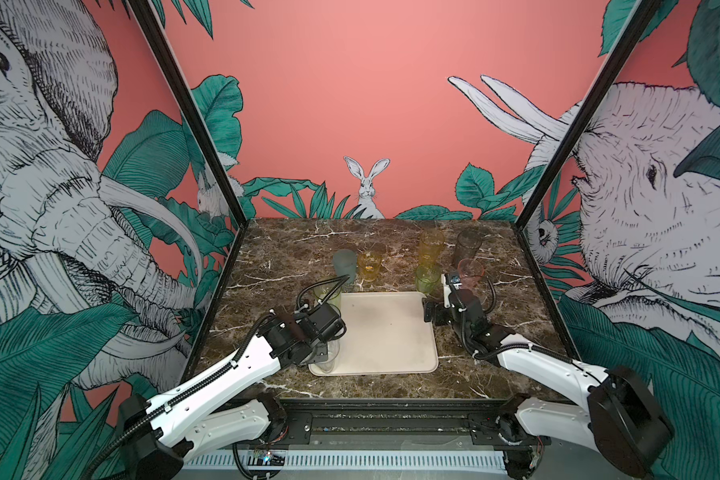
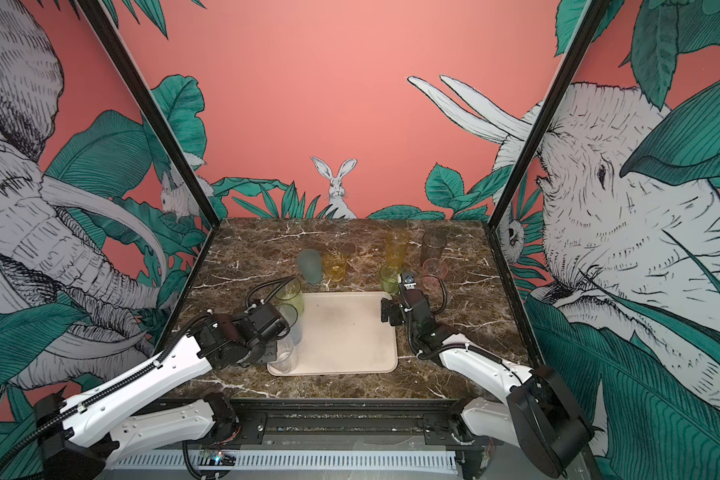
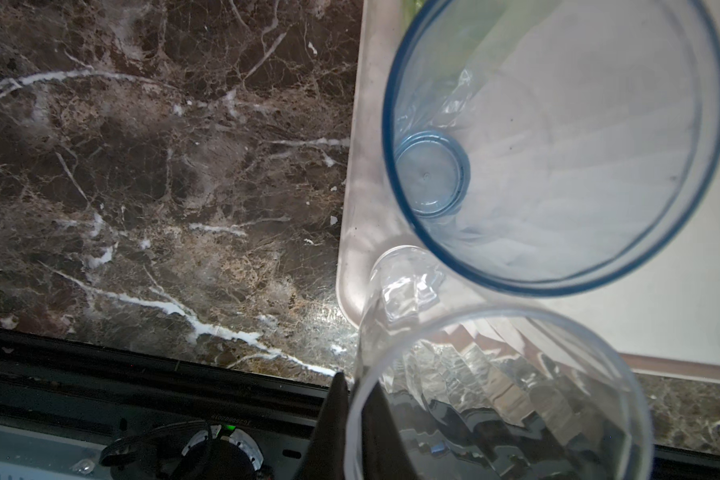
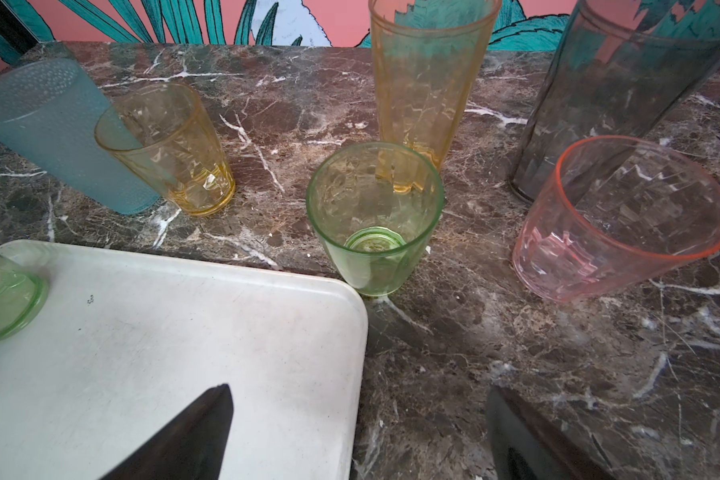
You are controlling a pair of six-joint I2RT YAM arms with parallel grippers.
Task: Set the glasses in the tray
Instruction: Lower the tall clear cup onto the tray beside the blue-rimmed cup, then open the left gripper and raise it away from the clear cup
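The cream tray (image 1: 391, 332) (image 2: 341, 332) lies in the front middle of the marble table. Along its left side stand three glasses: a tall yellow-green one (image 1: 327, 294), a pale blue one (image 3: 558, 145) and a clear one (image 3: 495, 395) at the near left corner. My left gripper (image 3: 355, 382) is shut on the clear glass's rim, one finger inside and one outside. My right gripper (image 4: 358, 392) is open and holds nothing, straddling the tray's right edge (image 4: 356, 374). A short green glass (image 4: 373, 220) stands on the table just beyond the tray's far right corner.
More glasses stand on the marble behind the tray. At the left are a frosted teal one (image 4: 55, 133) and a short amber one (image 4: 171, 149). At the right are a tall amber one (image 4: 427, 83), a smoky grey one (image 4: 616, 91) and a pink one (image 4: 624, 220).
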